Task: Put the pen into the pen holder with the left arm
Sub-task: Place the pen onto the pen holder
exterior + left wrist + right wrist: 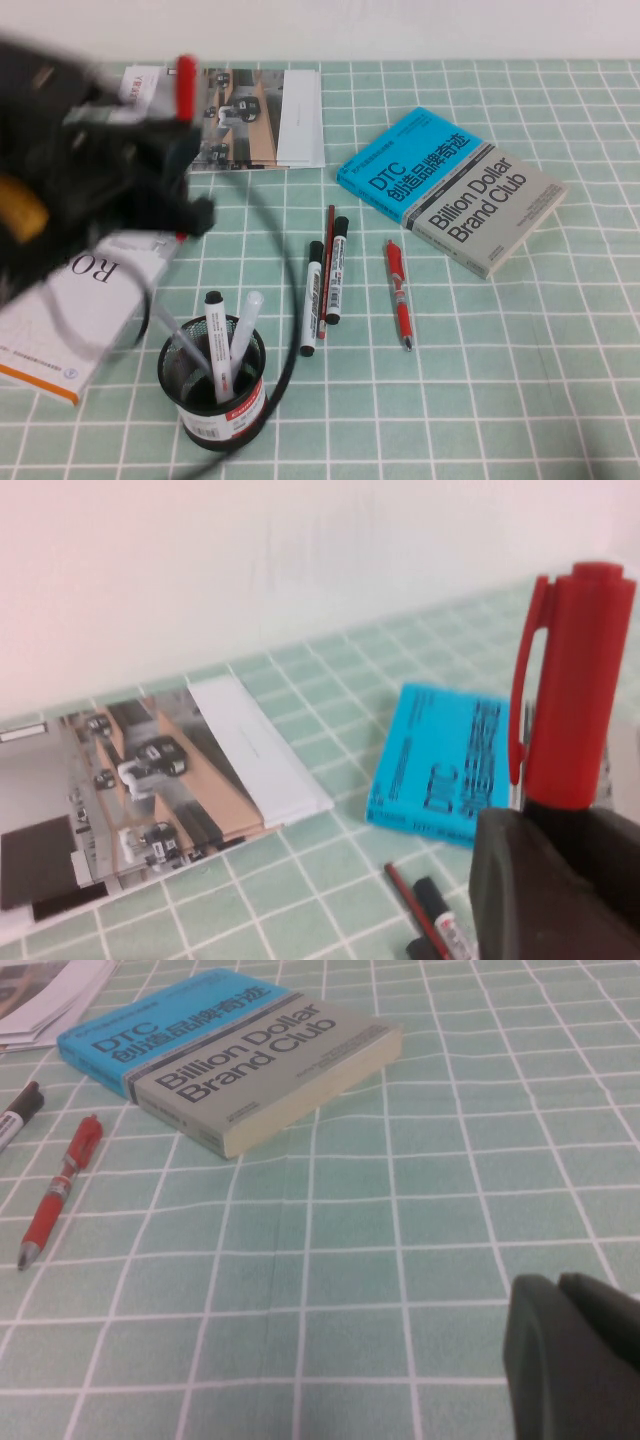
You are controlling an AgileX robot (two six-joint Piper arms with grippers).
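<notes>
My left gripper (pixel 160 115) is raised above the table's left side, blurred, and is shut on the pen. The pen's red cap (pixel 185 82) sticks up out of the jaws. In the left wrist view the red cap (pixel 573 685) stands upright above the black fingers (pixel 540 880); the white barrel is hidden. The pen holder (pixel 200 415), a black mesh cup with a red-and-white label, stands at the front left, below and to the right of the gripper, with three pens in it. My right gripper (pixel 580 1355) is low over bare tablecloth, shut and empty.
A blue-and-grey book (pixel 450 190) lies at the back right, and a magazine (pixel 262 118) at the back. A white book (pixel 80 300) lies on the left. Two black-capped markers (pixel 326 280) and a red click pen (pixel 399 295) lie mid-table. A black cable (pixel 293 300) loops beside the holder.
</notes>
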